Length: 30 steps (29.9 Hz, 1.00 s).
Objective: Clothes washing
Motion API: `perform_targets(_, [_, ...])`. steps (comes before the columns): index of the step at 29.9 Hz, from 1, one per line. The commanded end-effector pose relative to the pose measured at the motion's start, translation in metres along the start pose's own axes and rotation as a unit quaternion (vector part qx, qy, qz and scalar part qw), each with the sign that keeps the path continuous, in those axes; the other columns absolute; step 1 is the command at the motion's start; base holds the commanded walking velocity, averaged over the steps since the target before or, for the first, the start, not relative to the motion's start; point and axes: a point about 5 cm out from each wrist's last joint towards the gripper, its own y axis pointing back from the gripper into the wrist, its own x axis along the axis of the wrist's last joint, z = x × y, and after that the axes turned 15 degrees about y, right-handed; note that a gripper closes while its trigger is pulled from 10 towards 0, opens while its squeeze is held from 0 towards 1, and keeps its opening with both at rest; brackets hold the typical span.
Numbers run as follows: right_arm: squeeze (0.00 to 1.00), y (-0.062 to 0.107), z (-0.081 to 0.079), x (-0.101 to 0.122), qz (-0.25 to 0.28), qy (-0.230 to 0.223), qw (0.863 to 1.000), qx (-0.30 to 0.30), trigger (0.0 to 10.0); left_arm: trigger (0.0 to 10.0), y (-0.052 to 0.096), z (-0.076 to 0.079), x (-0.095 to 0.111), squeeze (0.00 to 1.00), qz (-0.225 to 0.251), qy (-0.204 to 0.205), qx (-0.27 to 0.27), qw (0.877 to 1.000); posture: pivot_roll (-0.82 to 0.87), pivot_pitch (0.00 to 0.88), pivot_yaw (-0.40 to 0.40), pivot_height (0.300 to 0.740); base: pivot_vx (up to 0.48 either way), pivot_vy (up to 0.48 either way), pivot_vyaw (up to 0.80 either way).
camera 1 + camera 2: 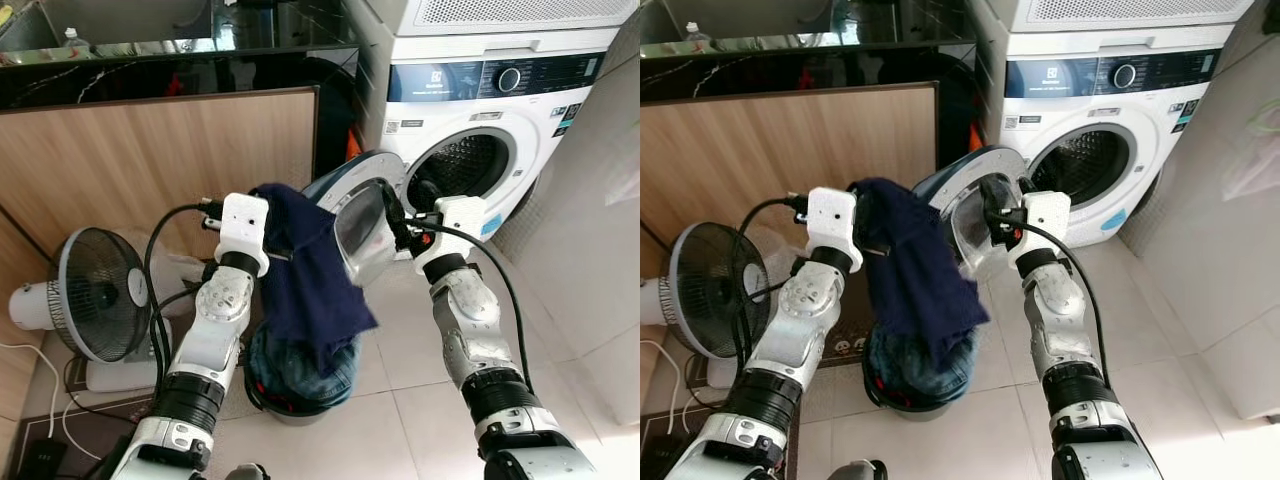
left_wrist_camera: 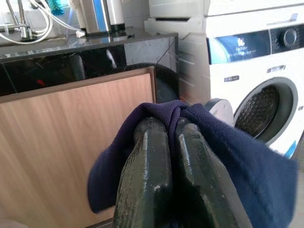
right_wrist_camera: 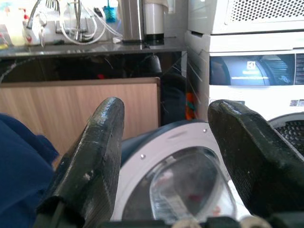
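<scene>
Nearest to us are our two silver arms, reaching forward over the tiled floor [image 1: 420, 400]. Our left gripper [image 2: 164, 137] has its two black fingers pressed together on a fold of a dark blue garment [image 1: 310, 275], and the cloth wraps over both fingertips. The garment is plain navy, soft and knitted-looking, and it hangs from the gripper in a long drape, its lower edge reaching down to the basket [image 1: 300, 385] on the floor between our arms. That basket is round and dark and holds more blue clothes, denim-coloured, heaped to the rim.

Our right gripper [image 3: 166, 130] is spread wide and holds nothing; its fingers sit either side of the washing machine door [image 1: 360, 225]. The door is swung open towards us, with a grey ring and a clear bulging window, and it stands between the hanging garment and the drum opening [image 1: 465, 165]. The white washing machine [image 1: 500, 110] is ahead on our right, with a dial [image 1: 509, 79] on its dark control panel and another white appliance stacked on top.

To our left a fan [image 1: 95, 295] stands on the floor before a wooden cabinet panel [image 1: 150, 160], under a glossy black counter [image 1: 180, 65]. White cables trail on the floor by the fan.
</scene>
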Motion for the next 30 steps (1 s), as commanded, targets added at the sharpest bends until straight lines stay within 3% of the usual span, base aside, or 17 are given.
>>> perform_targets(1, [0.00,0.000,0.004,0.004,0.005,0.008,1.000,0.001,10.0,10.0,-0.001,0.003,0.009,0.00,0.018,0.016,0.002,1.000,0.15,0.109,-0.068,0.740,0.000,0.000,0.00])
perform_targets(9, [0.00,0.000,0.007,0.006,0.004,0.009,1.000,-0.009,10.0,10.0,-0.002,0.009,0.005,0.00,0.001,0.052,0.004,0.999,0.14,0.155,-0.078,0.740,0.000,0.000,0.00])
perform_targets(19, [0.00,-0.001,0.006,0.007,-0.001,0.007,1.000,-0.017,10.0,10.0,0.003,0.009,0.008,0.00,0.011,0.028,-0.008,1.000,0.13,0.190,-0.079,0.740,0.000,0.000,0.00])
perform_targets(23, [0.00,0.001,0.007,0.006,-0.006,0.005,1.000,-0.026,10.0,10.0,0.004,-0.003,0.012,0.00,0.022,0.003,0.013,1.000,0.12,0.210,-0.072,0.740,0.000,-0.195,0.00])
perform_targets(30, [0.00,0.003,0.004,0.005,-0.010,0.004,1.000,-0.023,10.0,10.0,0.005,-0.012,0.015,0.00,0.026,0.003,0.034,0.999,0.13,0.216,-0.069,0.740,0.000,-0.421,0.00])
